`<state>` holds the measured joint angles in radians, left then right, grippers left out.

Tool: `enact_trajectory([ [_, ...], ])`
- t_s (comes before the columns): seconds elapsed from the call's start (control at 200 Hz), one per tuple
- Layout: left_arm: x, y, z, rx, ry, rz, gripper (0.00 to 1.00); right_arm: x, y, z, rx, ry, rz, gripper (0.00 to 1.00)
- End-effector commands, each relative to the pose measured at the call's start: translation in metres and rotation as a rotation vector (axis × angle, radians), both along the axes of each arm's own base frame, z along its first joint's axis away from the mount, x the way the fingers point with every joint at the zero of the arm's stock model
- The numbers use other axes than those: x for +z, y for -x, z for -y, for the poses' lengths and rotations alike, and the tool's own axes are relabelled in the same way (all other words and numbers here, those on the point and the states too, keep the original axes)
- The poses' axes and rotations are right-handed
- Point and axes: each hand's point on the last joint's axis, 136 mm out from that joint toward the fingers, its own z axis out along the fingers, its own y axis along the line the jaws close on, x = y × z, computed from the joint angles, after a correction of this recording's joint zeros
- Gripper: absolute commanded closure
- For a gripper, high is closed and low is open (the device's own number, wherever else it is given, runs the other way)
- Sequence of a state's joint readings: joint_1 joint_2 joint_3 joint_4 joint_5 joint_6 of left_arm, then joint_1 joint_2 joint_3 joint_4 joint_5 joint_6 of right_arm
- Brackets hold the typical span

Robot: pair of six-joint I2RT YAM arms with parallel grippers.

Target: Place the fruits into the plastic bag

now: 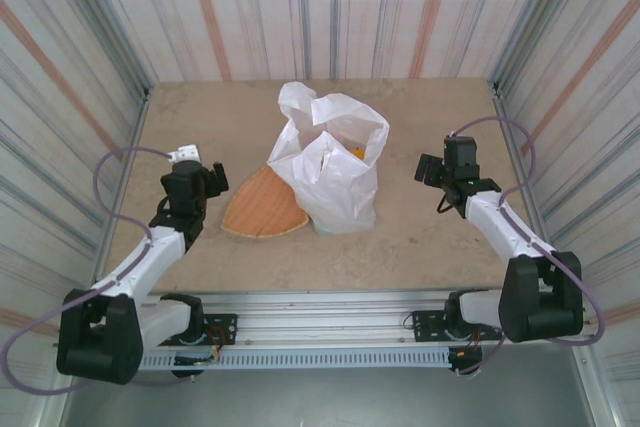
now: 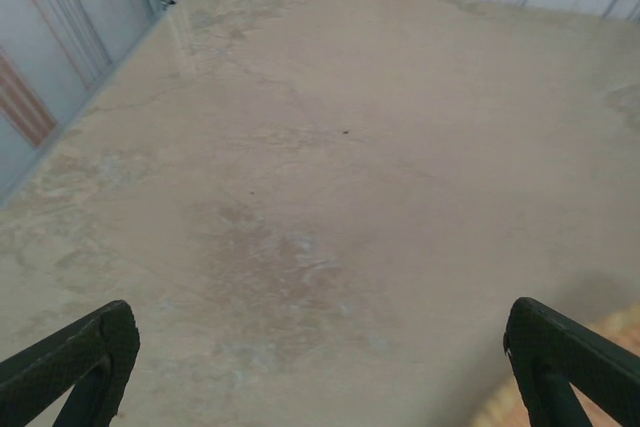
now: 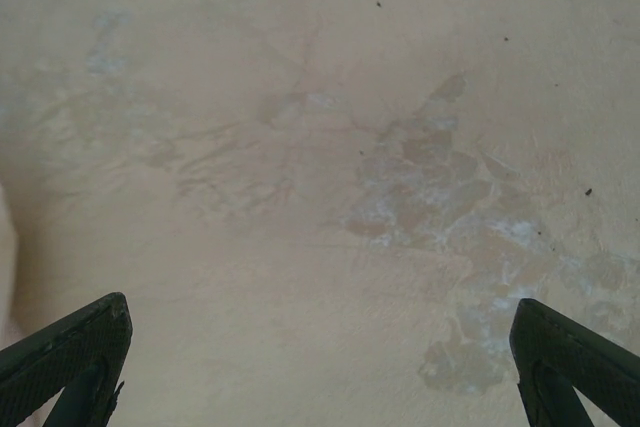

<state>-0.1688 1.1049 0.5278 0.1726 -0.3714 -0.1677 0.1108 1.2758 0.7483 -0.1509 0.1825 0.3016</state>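
The white crinkled plastic bag stands upright at the table's middle, its mouth open upward. A bit of orange-yellow fruit shows inside it; any others are hidden by the bag. My left gripper hovers left of the bag, beside the plate, open with nothing between its fingers. My right gripper hovers right of the bag, also open and empty. In both wrist views the jaws stand wide apart over bare tabletop: left gripper, right gripper.
A flat tan wooden plate lies against the bag's left side; its rim shows in the left wrist view. Striped walls enclose the table on three sides. A metal rail runs along the near edge.
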Motion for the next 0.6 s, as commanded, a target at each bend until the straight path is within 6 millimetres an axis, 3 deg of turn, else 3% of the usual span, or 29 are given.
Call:
enact_trajectory([
  [0.0, 0.016, -0.015, -0.014, 0.025, -0.128, 0.078, 0.01, -0.002, -0.014, 0.010, -0.019, 0.059, 0.085, 0.01],
  [0.115, -0.009, -0.022, -0.006, -0.024, -0.134, 0.014, 0.02, -0.007, -0.020, 0.010, 0.002, 0.080, 0.095, 0.01],
  [0.336, -0.036, -0.027, -0.002, -0.061, -0.155, 0.037, 0.01, -0.017, -0.025, 0.007, 0.048, 0.114, 0.135, 0.01],
  [0.596, -0.046, -0.034, -0.006, -0.103, -0.125, 0.099, 0.01, -0.040, -0.028, 0.005, 0.088, 0.127, 0.140, 0.01],
])
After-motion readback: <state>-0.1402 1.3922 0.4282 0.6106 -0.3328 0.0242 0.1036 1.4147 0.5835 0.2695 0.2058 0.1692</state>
